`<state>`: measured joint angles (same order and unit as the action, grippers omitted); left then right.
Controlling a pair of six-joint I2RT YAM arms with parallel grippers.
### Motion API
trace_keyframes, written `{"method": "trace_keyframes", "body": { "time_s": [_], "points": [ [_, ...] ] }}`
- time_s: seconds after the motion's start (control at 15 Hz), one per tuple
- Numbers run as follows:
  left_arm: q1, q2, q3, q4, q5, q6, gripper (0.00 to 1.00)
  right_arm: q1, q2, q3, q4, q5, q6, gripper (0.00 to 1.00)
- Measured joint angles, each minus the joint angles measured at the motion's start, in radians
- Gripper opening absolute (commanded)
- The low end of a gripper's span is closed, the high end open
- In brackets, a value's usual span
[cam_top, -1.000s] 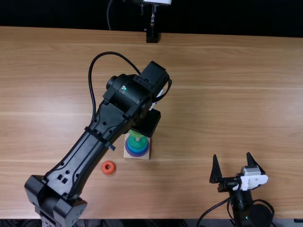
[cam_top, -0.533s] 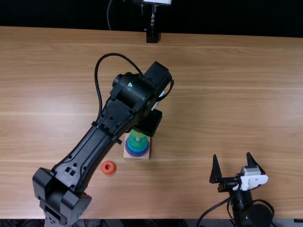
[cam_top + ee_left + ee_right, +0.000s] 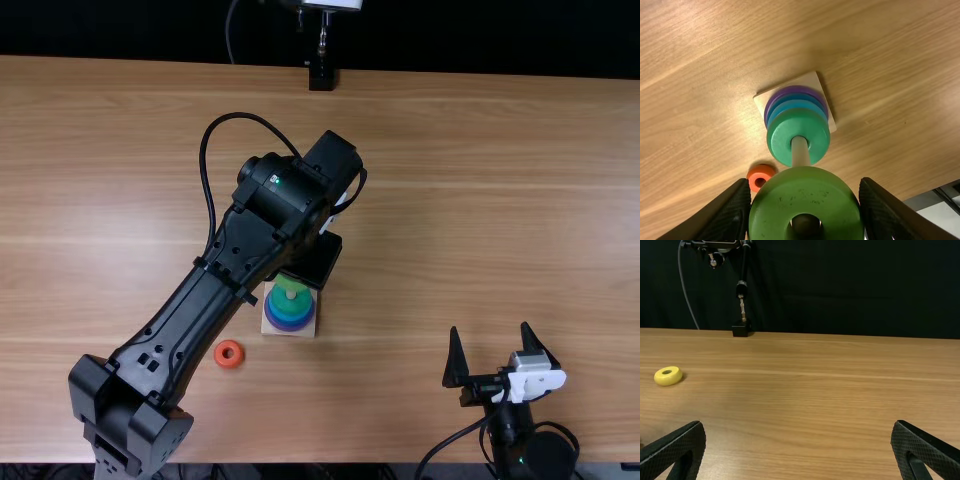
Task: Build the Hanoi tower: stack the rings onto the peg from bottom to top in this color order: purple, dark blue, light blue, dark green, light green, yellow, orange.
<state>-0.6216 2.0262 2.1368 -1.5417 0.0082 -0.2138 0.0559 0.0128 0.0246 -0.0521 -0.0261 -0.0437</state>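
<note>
One light green ring (image 3: 805,195) sits clamped in the left gripper (image 3: 313,262) near the peg (image 3: 800,150); right gripper (image 3: 489,328) stands open, empty; orange ring (image 3: 229,363) lies near the base (image 3: 308,331).

Light brown across the worktop (image 3: 450,200), streaked with paler and darker grain. Paler wood on the square base (image 3: 812,81), purple on the lowest ring (image 3: 790,90), dark blue and light blue next, then dark green on the top ring (image 3: 777,137). Off-white for the peg (image 3: 800,152). Light green, flecked with dark specks, on the nearer ring (image 3: 775,200); orange on the small ring (image 3: 753,175); yellow on another ring (image 3: 662,379). Black for the left arm (image 3: 165,325).
</note>
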Motion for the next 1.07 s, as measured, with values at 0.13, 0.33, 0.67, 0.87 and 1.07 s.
{"method": "trace_keyframes", "body": {
  "time_s": [0.13,0.33,0.67,0.87,1.07],
  "points": [
    [0.000,0.000,0.000,-0.003,0.000,0.000,0.75,0.000,0.000,0.000,0.000,0.000,0.000,1.00],
    [0.000,0.000,0.000,-0.007,-0.001,0.000,1.00,0.000,0.000,0.000,0.000,0.001,0.000,1.00],
    [0.002,0.000,0.000,0.005,-0.001,0.000,1.00,0.000,0.000,0.000,0.000,0.000,0.000,1.00],
    [0.057,0.000,0.000,0.082,0.000,0.000,1.00,0.000,0.000,0.000,0.000,0.000,0.000,1.00],
    [0.146,0.010,0.004,0.249,-0.005,0.002,1.00,0.000,0.000,0.000,0.000,0.000,0.000,1.00]
  ]
}}
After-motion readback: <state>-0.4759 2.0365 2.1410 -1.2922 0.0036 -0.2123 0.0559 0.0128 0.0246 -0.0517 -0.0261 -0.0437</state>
